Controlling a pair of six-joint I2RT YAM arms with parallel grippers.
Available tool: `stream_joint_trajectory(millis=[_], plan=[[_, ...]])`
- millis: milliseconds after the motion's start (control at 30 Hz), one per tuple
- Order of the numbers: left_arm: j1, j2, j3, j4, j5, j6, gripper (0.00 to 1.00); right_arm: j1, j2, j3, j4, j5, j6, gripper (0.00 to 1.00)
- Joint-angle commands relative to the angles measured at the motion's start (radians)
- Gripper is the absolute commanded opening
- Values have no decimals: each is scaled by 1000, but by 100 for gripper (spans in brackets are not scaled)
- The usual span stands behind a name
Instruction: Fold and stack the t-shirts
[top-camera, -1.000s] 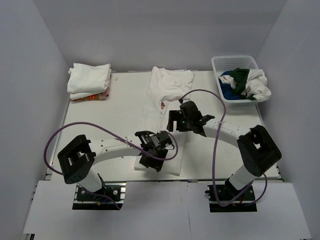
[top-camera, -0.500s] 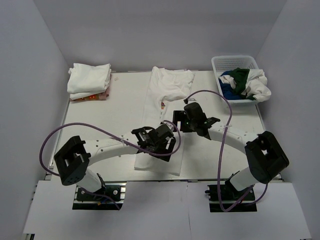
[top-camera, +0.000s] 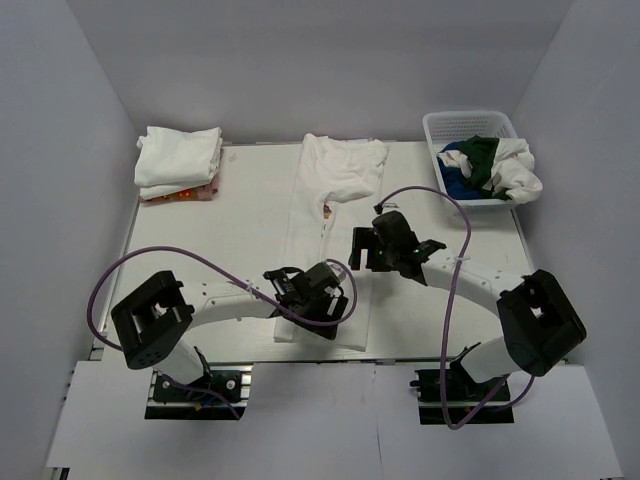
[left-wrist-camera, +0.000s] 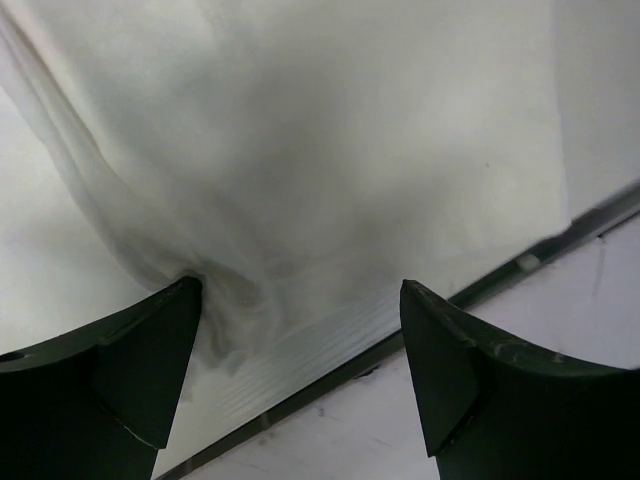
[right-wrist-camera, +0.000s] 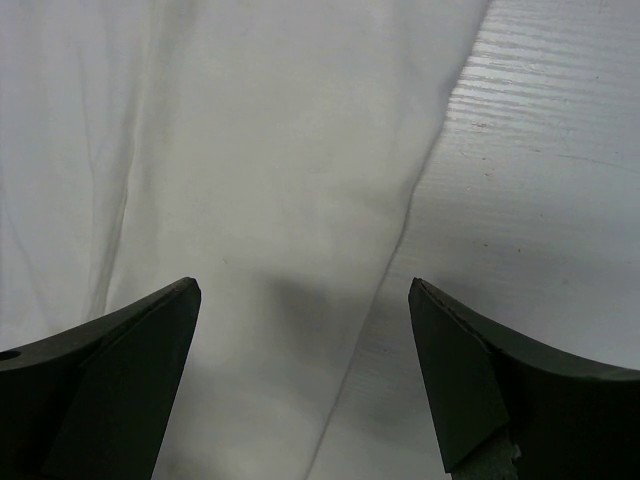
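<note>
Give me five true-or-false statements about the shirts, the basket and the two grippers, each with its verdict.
1. The left gripper and the right gripper are both open. True.
2. The basket is empty. False: it holds a blue shirt, a green shirt and a white shirt.
3. A stack of folded shirts sits at the far left corner of the table. True.
4. The laid-out shirt in the middle of the table is dark green. False: it is white.
5. The left gripper hangs over the stack of folded shirts. False: it is at the near end of the laid-out shirt.
</note>
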Motion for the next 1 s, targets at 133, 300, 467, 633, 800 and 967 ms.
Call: stream_joint_trajectory(millis=[133,300,467,633,800,967], plan=[[-27,8,24,52,134,54,90,-7,-63,-21,-25,44,18,90],[-27,-105,72,-92,-13,12,93,1,-132,-68,-37,5,6,90],[-5,-292,106,-232,-143,-98,100,13,-255,-111,-107,-88,-17,90],[11,-319,66,-476,-329,-369,100,59,-327,-177,-160,-225,-42,90],[82,-330,-78,-386,-248,-385,100,153,-328,-216,-233,-318,-70,90],[115,-331,-175,-271,-181,-373,100,246,-315,-262,-275,-320,-24,90]])
